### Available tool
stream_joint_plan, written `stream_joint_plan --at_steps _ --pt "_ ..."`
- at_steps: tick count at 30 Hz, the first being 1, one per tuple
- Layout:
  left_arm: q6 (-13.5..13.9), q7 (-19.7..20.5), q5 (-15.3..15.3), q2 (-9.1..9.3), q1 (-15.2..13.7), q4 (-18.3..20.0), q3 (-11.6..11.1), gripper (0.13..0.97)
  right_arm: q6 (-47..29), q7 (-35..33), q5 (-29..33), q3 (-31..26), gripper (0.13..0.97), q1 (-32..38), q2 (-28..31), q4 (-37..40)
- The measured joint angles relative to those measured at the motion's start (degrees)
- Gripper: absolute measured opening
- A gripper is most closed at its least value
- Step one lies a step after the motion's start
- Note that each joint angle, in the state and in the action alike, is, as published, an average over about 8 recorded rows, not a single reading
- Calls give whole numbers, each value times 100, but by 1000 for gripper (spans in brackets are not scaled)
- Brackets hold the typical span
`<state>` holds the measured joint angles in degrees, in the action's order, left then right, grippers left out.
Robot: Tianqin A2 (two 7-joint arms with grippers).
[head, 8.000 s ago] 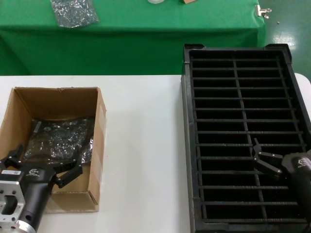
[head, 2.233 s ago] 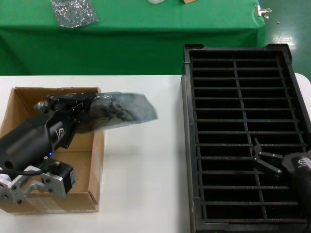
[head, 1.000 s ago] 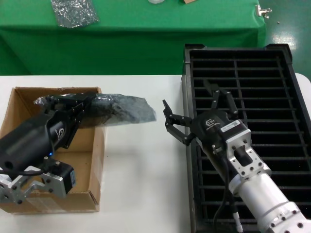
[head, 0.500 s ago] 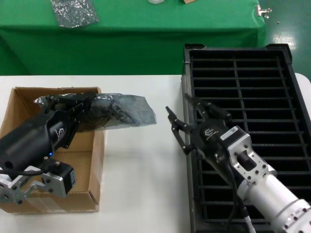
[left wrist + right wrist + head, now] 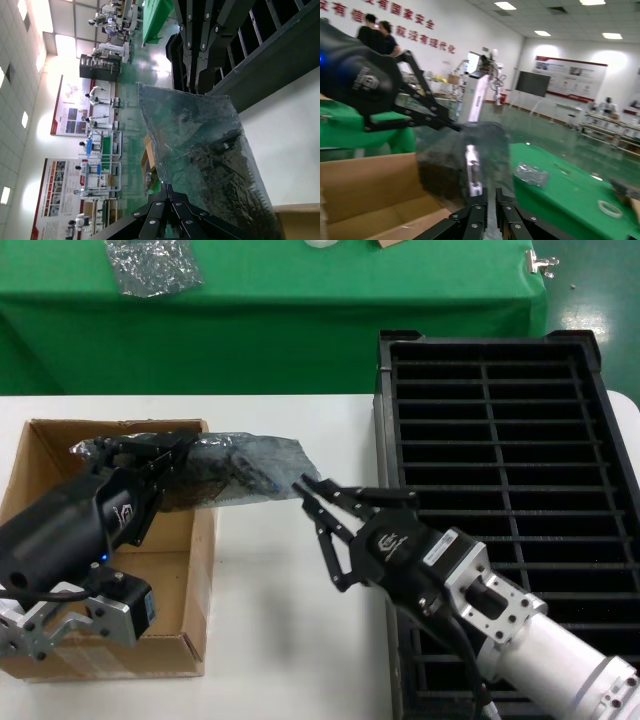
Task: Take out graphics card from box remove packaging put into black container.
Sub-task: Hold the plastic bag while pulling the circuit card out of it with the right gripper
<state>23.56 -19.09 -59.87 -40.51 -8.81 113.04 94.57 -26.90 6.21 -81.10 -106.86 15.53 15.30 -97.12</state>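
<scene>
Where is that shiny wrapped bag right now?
In the head view the packaging is held up by the left gripper over the box's right edge, sticking out toward the right gripper, left of the black container.

The white table [image 5: 290,630] carries the cardboard box [image 5: 200,540] beneath the left gripper [image 5: 160,465] and the black container [image 5: 500,420] behind the right gripper [image 5: 320,520].

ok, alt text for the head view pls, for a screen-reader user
The left gripper holds the bagged graphics card level over the box, while the closing right gripper reaches toward the bag's free end. The black container sits on the white table at right.
</scene>
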Motion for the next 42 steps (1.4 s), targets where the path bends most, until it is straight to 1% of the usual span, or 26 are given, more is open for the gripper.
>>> stream_joint_plan --at_steps 10,17,27,42 --pt "0 0 0 0 0 0 0 139 -58 -76 -227 -254 138 34 277 -138" --pt "0 0 0 0 0 0 0 139 56 -158 -368 -215 137 83 455 -100" --pt "0 1 0 0 0 0 0 139 205 -645 -761 -197 135 402 340 392" --pt "0 1 0 0 0 0 0 139 23 -1119 -1195 -371 135 721 188 860"
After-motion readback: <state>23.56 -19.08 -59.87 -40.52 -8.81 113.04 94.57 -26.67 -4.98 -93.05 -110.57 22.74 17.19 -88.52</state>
